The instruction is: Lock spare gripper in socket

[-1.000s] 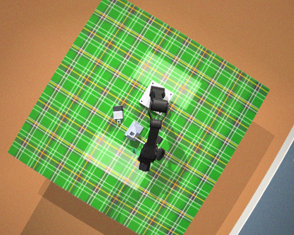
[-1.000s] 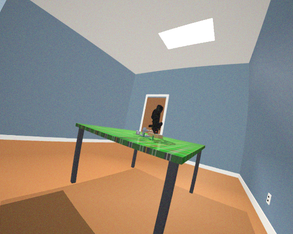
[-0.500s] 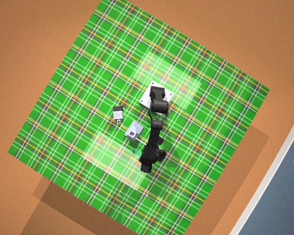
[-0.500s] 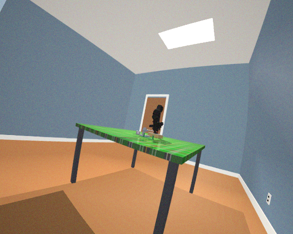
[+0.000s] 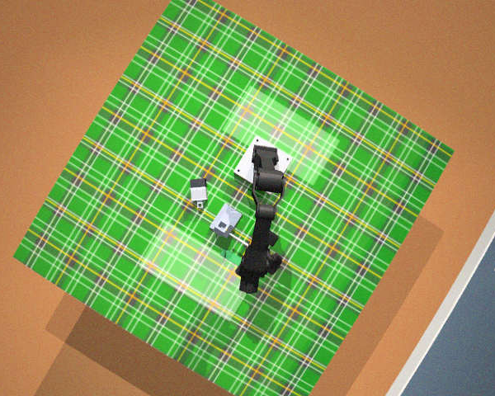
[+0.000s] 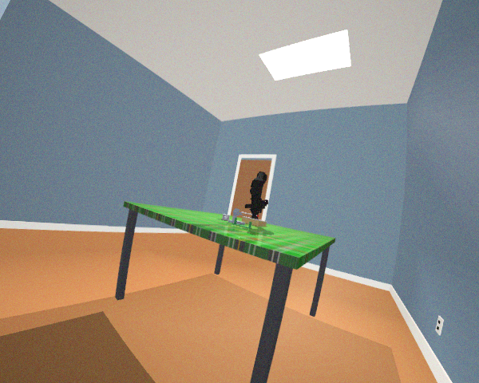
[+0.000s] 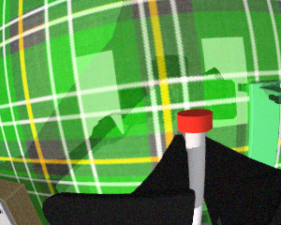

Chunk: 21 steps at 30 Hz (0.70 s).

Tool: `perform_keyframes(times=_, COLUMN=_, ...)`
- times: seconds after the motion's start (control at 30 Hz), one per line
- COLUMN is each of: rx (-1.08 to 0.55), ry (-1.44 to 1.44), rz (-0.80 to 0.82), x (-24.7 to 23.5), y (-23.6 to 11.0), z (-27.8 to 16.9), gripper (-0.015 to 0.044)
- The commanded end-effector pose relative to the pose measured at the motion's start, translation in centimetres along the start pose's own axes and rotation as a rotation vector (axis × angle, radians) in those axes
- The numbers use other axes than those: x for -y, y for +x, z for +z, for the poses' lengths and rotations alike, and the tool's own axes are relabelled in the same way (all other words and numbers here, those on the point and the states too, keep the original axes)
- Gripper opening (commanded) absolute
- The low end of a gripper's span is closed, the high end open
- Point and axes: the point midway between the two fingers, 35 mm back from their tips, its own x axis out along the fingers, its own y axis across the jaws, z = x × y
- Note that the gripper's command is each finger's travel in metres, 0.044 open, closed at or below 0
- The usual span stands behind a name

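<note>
My gripper [image 7: 185,142] [image 6: 255,215] is shut on the lock pin [image 7: 196,159] [image 5: 239,239], a pale rod with a red head. The pin's pale shaft runs from beneath the gripper toward the grey-blue mount [image 5: 231,214] [image 6: 236,212] in the top view. Its far end meets the mount's edge in that view; whether the tip is inside the socket [image 5: 222,224] or just beside it I cannot tell. No spare gripper stands in the socket. The spare gripper [image 5: 199,193] [image 6: 225,216], a white and dark block with a small ringed spigot, lies apart, left of the mount.
A teal-green stand [image 5: 233,256] [image 7: 263,131] is beside the mount, close to my gripper. The robot's white base plate [image 5: 245,162] is behind the mount; its wooden side [image 7: 9,187] shows at the wrist view's lower left. Everything rests on the green plaid table [image 5: 153,148].
</note>
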Motion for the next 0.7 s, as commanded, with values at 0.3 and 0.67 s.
perform_keyframes(times=0.3, rx=-0.004, ry=0.002, rz=0.01, x=-0.3, y=-1.6, z=0.3, gripper=0.0)
perform_keyframes(times=0.67, rx=-0.013, ry=0.007, rz=0.028, x=-0.7, y=-1.9, z=0.2, gripper=0.0)
